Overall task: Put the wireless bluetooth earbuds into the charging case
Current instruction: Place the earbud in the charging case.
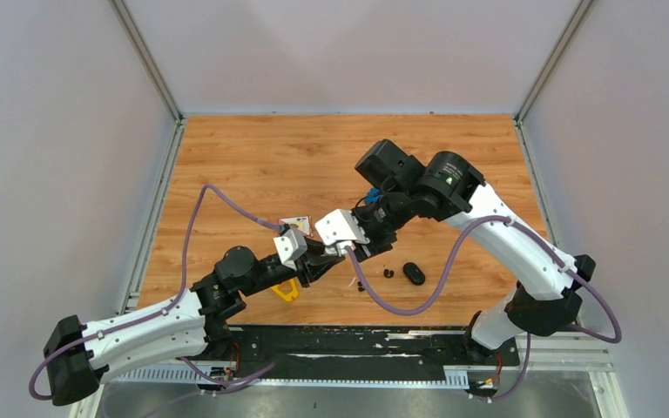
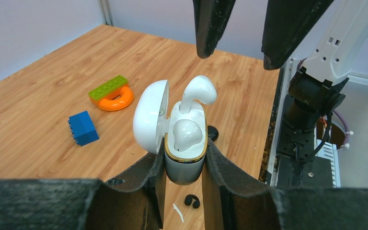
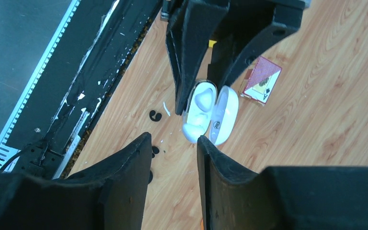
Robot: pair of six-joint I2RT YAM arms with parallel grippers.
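**Item 1. Charging case**: white shell over a grey body, lid open and standing alongside. It appears to be held clear of the worktop, between its centre and its near edge. The case is upright with its wells facing up.

**Item 2. Left claw**: clamped on the case's lower body, one finger on either flank.

**Item 3. Seated white bud**: lies low in the nearer well. Judged home.

**Item 4. Standing white bud**: stem down in the farther well, head well proud of the rim. Its long axis is close to upright and leans a little away from the lid. Judged not yet home.

**Item 5. Right claw**: fingers apart with nothing between them. It hangs directly above the standing white bud without touching it.
- The right arm is the free one and the nearer to the bud; the left arm serves as holder.
- The coming move is judged to be a short descent along the bud's axis to press or re-grip its head.
- An off-axis push could tip the bud out or twist the case in its clamp.

**Item 6. Black bud**: on the worktop beneath the case, by the near edge. A second one lies close by. Neither is in a case.

**Item 7. Sundries:**
- blue block
- green-and-orange block
- playing card
- black oval object near the near edge, kind not discernible
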